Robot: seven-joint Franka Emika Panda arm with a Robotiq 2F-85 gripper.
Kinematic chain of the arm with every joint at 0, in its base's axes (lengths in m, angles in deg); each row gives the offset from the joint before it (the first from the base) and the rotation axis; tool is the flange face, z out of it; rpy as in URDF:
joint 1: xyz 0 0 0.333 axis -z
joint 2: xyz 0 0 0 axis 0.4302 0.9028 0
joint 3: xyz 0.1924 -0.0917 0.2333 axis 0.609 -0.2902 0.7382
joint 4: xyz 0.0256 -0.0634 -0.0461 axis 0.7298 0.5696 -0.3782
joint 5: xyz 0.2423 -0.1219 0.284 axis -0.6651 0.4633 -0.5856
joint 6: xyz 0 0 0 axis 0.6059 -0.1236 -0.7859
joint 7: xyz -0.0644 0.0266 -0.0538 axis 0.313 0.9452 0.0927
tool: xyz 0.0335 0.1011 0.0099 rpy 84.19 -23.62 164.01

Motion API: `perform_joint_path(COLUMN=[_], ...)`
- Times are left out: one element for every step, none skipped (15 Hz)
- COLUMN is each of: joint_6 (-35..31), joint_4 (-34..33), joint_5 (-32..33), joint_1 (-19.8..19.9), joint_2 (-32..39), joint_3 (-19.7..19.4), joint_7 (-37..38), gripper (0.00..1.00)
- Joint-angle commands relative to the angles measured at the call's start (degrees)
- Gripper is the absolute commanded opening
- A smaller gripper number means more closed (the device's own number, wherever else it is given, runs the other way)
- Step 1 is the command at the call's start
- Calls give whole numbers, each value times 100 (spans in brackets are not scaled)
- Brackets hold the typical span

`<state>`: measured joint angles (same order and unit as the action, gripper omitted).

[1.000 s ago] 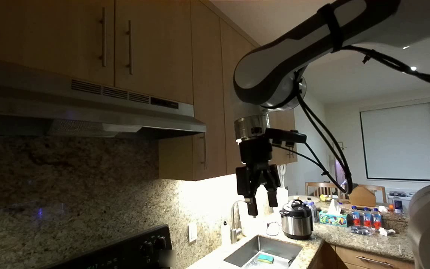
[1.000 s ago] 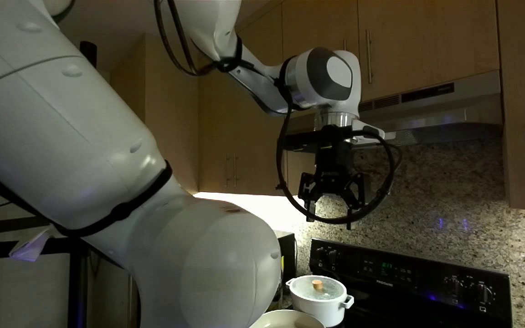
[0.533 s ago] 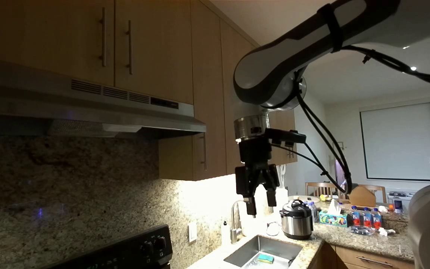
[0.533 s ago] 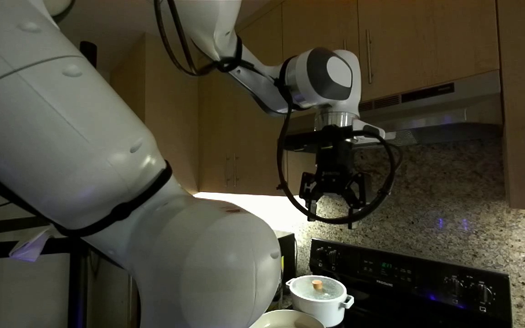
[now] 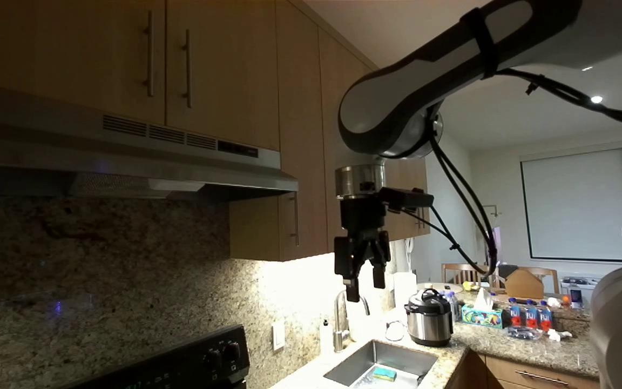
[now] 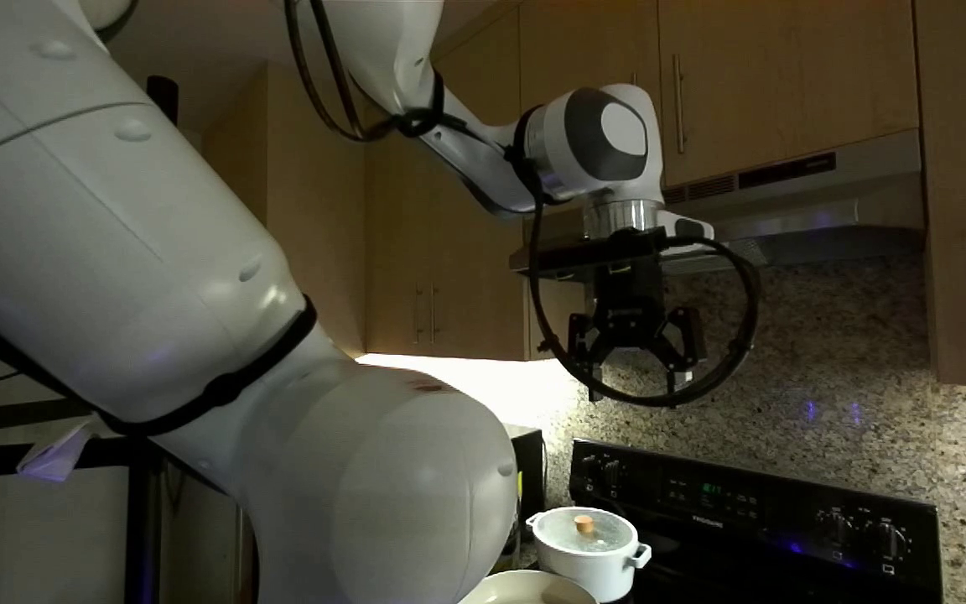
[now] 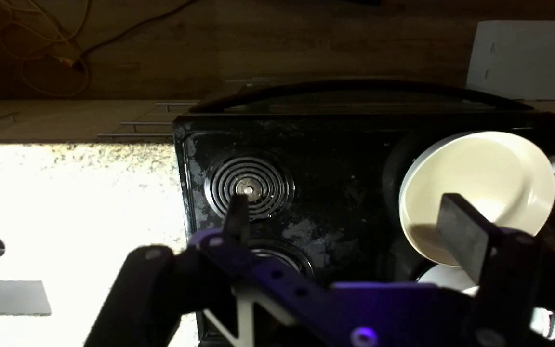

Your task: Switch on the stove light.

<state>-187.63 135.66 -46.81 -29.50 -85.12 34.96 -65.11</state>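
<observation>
Our end effector hangs empty, jaws well apart. The stove light, seemingly unlit, sits under the hood. If we swing in close, the cable loop could catch on the hood, and spread jaws could skew our press.

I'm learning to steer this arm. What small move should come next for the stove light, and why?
Probably lift the gripper toward the dark strip on the range hood, perhaps its controls: in both exterior views the open, empty jaws hang lower than that strip, and the stove light looks unlit.
</observation>
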Motion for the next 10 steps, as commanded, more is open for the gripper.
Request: perform_joint_path(joint_6=[-551,-707,-868,-1084,-1286,-1507,-1758,-2058,-2364,-2668], joint_4=[187,217,244,285,327,376,435,498,563,625], joint_5=[368,468,544,650,746,858,935,1009,1051,1109], joint_1=[-1,-3,-12,3,10,24,18,21,8,9], joint_2=[-106,-111,-117,-127,-131,-133,-140,-146,-148,-144], joint_3=[31,25,14,22,22,26,13,7,-14,-22], joint_7=[-389,-460,-527,-560,-594,-623,-642,-645,-660,-689], gripper=[100,100,100,100,100,100,100,100,100,100])
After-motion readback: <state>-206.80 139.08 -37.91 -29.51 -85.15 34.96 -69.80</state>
